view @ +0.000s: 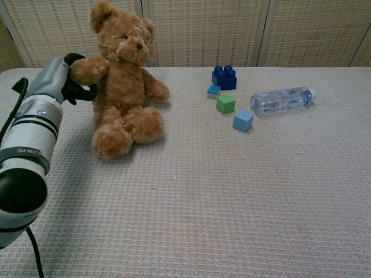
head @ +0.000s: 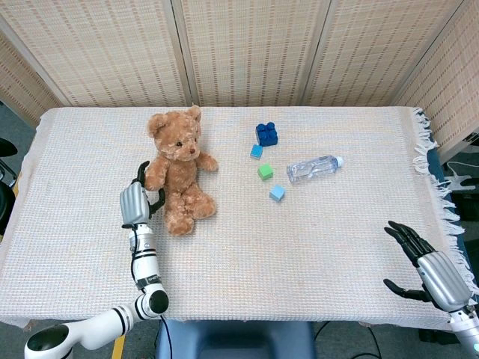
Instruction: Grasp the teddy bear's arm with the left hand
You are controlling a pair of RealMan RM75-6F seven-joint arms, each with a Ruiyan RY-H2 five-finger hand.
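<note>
Gripping teddy bear (view: 122, 87) arm: left hand (view: 65, 81); forearm lettering partly legible; right hand (head: 426, 262) released.

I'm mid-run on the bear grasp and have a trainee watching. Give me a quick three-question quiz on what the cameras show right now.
1. True or false: the left robot hand has its fingers around the arm of the teddy bear.
2. Which thing lies nearest the water bottle: A the dark blue brick, B the light blue cube, C the teddy bear?
3. Fill in: the right robot hand hangs near the table's ____ edge, holding nothing.

Key
1. True: the dark fingers wrap the bear's arm in the chest view.
2. B.
3. Fringed: it hangs with fingers apart by the cloth's fringe, far from every object.
</note>
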